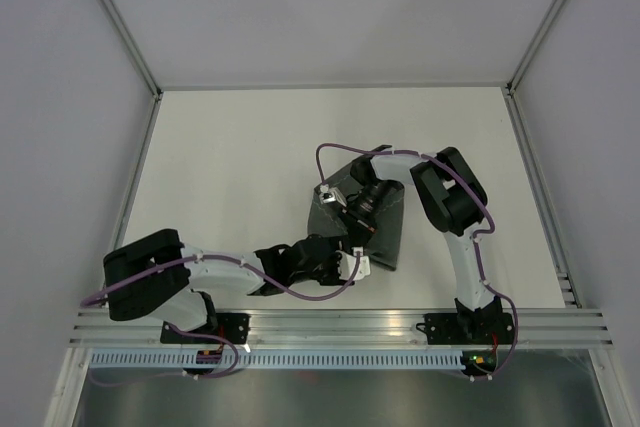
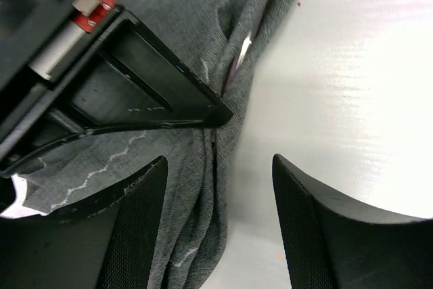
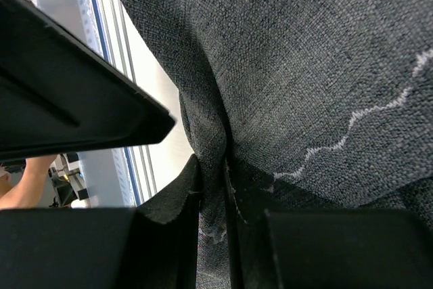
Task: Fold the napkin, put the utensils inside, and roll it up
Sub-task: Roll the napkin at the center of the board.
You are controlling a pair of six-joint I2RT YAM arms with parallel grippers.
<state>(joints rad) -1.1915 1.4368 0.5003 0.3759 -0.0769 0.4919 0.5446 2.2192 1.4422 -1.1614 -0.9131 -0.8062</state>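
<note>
The dark grey napkin (image 1: 385,232) lies folded over near the table's middle front. My right gripper (image 3: 213,194) is shut on a bunched fold of the napkin (image 3: 318,52), and it shows from above over the cloth (image 1: 352,230). My left gripper (image 2: 220,221) is open at the napkin's layered edge (image 2: 196,194). Its left finger is over the cloth and its right finger over bare table. A silvery utensil tip (image 2: 245,49) peeks out of the fold, with a thin pinkish edge beside it. The rest of the utensils is hidden.
The white table (image 1: 250,167) stretches left and back of the napkin, with walls on three sides. An aluminium rail (image 1: 340,325) runs along the front edge. The right gripper's black finger (image 2: 142,86) crosses the left wrist view.
</note>
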